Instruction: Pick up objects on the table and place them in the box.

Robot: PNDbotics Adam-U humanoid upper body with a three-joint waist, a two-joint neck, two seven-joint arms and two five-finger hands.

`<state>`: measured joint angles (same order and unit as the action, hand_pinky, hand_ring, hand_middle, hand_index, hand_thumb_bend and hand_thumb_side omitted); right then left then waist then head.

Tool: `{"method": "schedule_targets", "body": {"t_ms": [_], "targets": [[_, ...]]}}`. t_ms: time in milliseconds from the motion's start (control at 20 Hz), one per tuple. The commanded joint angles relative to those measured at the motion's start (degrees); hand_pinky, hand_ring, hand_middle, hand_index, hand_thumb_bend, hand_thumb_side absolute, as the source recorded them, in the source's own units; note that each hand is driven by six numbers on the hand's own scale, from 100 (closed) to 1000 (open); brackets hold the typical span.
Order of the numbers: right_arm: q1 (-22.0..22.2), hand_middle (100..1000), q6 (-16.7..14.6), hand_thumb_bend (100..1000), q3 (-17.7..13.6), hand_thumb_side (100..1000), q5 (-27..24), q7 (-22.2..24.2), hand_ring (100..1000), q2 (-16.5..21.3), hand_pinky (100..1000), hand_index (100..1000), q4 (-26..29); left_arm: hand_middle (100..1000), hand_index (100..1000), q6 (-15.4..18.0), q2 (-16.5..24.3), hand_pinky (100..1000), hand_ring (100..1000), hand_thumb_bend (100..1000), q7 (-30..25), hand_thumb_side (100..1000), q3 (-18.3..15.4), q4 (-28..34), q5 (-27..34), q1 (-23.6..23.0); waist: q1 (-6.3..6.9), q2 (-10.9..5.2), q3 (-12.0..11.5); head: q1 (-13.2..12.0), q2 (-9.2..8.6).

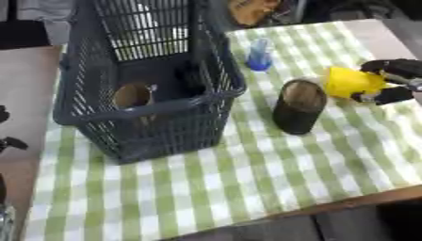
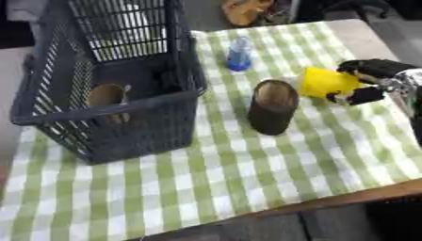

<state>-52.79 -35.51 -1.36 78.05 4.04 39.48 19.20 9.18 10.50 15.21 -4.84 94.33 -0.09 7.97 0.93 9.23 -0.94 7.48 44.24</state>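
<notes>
A table covered with a green-and-white checked cloth (image 1: 247,183) holds a dark blue plastic basket (image 1: 148,117) on the left side; this slatted basket serves as the box. Inside it, near its left wall, sits a brown, roughly cylindrical object (image 1: 132,96), so at least one item appears to be already placed.

To the right of the basket, a dark cylindrical cup (image 2: 272,113) stands on the cloth with its opening facing up and towards the camera. Further back, near the basket's far right corner, stands a small blue bottle (image 2: 239,54).

At the right edge, the robot's right hand (image 2: 371,82) has its black fingers open at a yellow object (image 2: 326,82) just right of the dark cup. Whether the object is lifted clear of the cloth cannot be told.

The left hand is not clearly visible; only dark parts show at the far left edge of the left eye view.

Judging from this, the task is partly done: the yellow object is not in hand and not yet in the basket, and the cup and bottle remain on the table.
</notes>
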Motion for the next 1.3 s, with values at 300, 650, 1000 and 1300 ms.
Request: {"method": "schedule_targets", "body": {"t_ms": [300,650,1000,1300], "targets": [[-2.1,774,-2.0,453,0.8,398,1.5,2.3,619,-0.6,519,887,-1.1,729,756,0.1,1.0,366,807,410,-0.2,902,-0.2,0.8,-0.1,0.3,-0.36,-1.04,-0.1,0.1,-0.12],[-1.7,549,-2.6,352,1.0,293,-0.1,4.0,442,-1.1,284,703,-0.3,728,756,0.1,1.0,366,807,410,-0.3,902,-0.3,0.7,0.0,0.2,-0.20,-1.04,0.2,0.1,-0.12],[-1.3,405,-2.7,286,0.3,222,-3.4,0.0,363,-0.5,153,600,3.2,728,757,0.1,1.0,367,806,409,-0.2,903,-0.3,0.7,0.0,0.2,-0.23,-1.12,0.3,0.0,-0.12],[-1.3,371,-2.1,251,-0.9,186,-8.1,-2.1,350,0.2,130,589,9.1,727,757,0.1,0.9,367,805,408,-0.3,904,-0.3,0.7,0.1,0.1,-0.36,-1.16,0.4,-0.2,-0.12]]}}
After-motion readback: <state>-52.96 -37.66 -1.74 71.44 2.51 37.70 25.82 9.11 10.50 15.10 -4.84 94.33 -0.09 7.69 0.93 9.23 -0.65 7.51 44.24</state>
